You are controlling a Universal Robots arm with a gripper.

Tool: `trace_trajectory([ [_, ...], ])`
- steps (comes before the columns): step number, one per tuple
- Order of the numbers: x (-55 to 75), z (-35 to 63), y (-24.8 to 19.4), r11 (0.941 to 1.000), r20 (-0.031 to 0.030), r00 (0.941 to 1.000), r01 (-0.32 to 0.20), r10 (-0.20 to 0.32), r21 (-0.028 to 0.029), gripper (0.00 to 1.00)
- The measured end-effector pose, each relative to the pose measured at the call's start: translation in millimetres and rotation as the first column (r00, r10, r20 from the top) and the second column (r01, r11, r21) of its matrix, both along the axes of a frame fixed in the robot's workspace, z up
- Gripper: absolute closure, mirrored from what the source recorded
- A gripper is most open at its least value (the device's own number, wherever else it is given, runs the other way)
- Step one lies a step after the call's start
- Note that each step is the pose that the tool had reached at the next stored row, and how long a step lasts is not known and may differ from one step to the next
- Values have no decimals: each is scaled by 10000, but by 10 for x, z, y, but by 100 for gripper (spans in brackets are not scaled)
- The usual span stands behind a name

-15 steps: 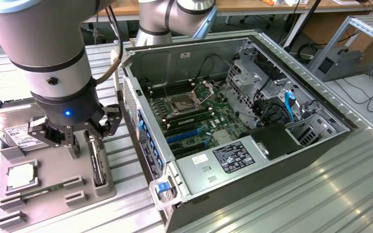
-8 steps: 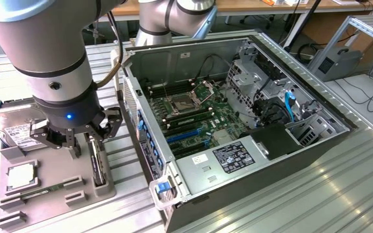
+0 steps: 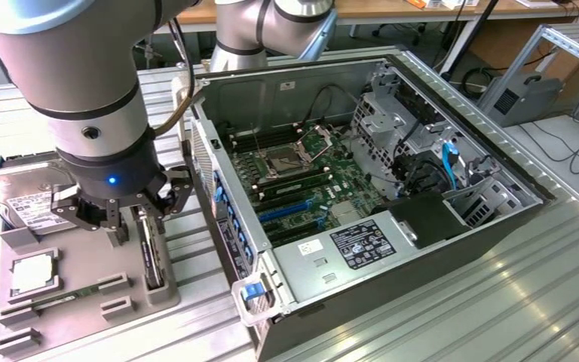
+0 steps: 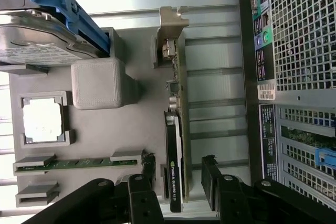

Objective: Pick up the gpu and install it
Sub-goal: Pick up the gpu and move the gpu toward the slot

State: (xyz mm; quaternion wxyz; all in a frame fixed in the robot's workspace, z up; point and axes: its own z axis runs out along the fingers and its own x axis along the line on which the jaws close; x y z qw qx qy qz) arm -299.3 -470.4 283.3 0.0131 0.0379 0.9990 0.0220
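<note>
The gpu (image 4: 176, 145) is a thin dark card standing on edge in a slot of the grey parts tray (image 4: 136, 108), its silver end bracket (image 4: 173, 19) at the far end. My gripper (image 4: 178, 169) straddles the card's near end. It is open, with one black finger (image 4: 148, 167) on each side and a gap showing between each finger and the card. In the exterior view the gripper (image 3: 136, 222) hangs low over the gpu (image 3: 151, 260) on the tray (image 3: 88, 317), to the left of the open computer case (image 3: 370, 188).
On the tray lie a silver hard drive (image 3: 28, 200) with a blue rail (image 4: 63, 3), a processor chip (image 3: 33, 273) and a green memory stick (image 3: 63, 296). The case's motherboard shows blue card slots (image 3: 289, 207). The case's rear panel (image 4: 299, 51) stands close beside the tray.
</note>
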Motion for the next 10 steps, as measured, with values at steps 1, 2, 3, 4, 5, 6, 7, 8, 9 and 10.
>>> trace_trajectory([
  [1,2,-2,0,10000,0,10000,1,-1,0,52],
  [2,6,-6,0,10000,1,10000,0,0,1,52],
  [3,12,-13,0,10000,-1,10000,-1,1,-1,52],
  [4,14,-22,0,10000,-1,10000,0,0,-1,52],
  [5,15,-33,0,10000,-2,10000,1,-1,-1,52],
  [6,16,-45,0,10000,-2,10000,1,-1,-1,52],
  [7,16,-57,0,10000,-2,10000,1,-1,-1,52],
  [8,16,-71,0,10000,-2,10000,0,0,0,52],
  [9,16,-84,0,10000,-3,10000,0,0,0,52],
  [10,16,-98,0,10000,-4,10000,0,0,0,52],
])
